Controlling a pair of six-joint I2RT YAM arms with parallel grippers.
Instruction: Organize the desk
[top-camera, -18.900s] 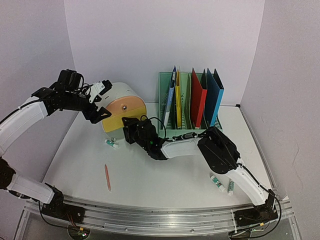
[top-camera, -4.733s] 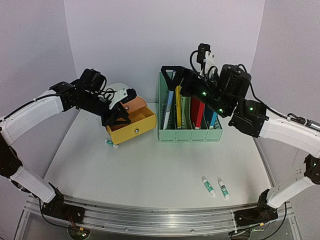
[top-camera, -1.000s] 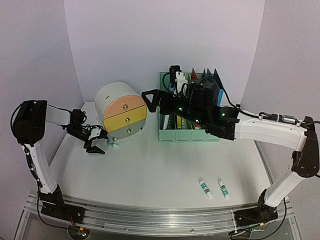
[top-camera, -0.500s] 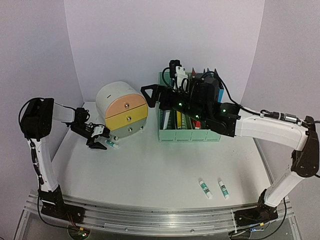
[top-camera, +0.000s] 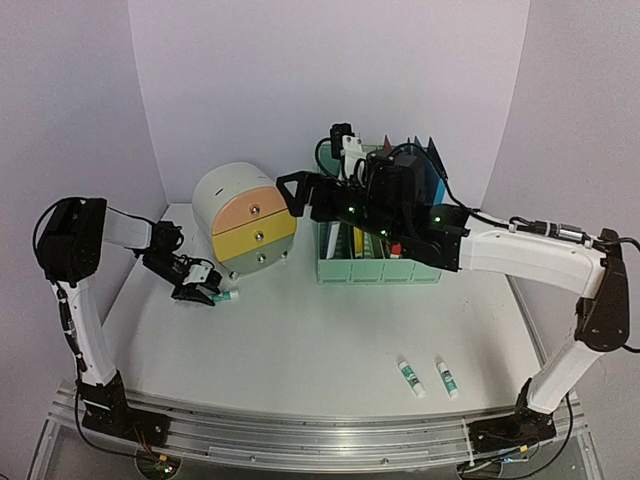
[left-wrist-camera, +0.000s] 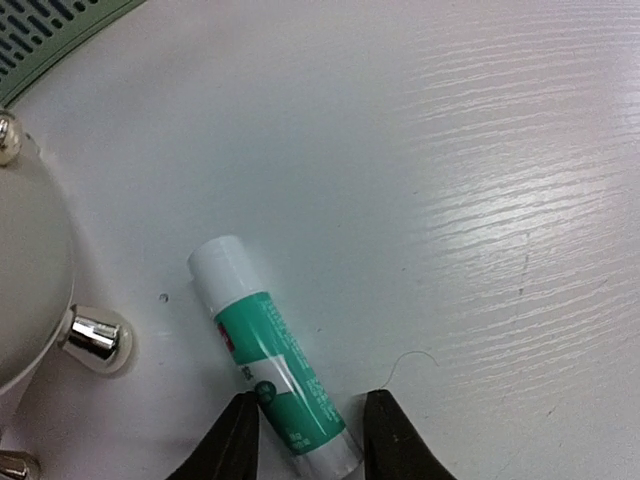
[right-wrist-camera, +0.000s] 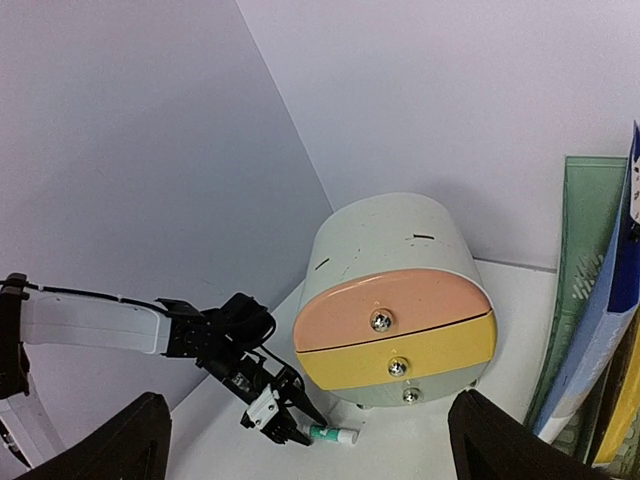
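On the white desk (top-camera: 320, 330) a green-and-white glue stick (left-wrist-camera: 268, 360) lies just in front of the round drawer unit (top-camera: 245, 225). My left gripper (left-wrist-camera: 312, 440) is low on the desk with its fingers closed in on either side of the stick's labelled end. The stick (top-camera: 227, 296) still rests on the surface. From the right wrist view I see that gripper (right-wrist-camera: 311, 431) at the stick (right-wrist-camera: 336, 435). My right gripper (top-camera: 297, 197) hangs open in the air beside the drawer unit (right-wrist-camera: 400, 290), holding nothing.
A green file rack (top-camera: 380, 262) with coloured folders stands at the back middle. Two more glue sticks (top-camera: 410, 376) (top-camera: 446, 376) lie at the front right. The drawer unit's metal feet (left-wrist-camera: 95, 338) are close to the left gripper. Lilac walls enclose the desk.
My left gripper has slid right up to the glue stick and its jaws have narrowed around it. The right arm has drifted slightly left, still open.
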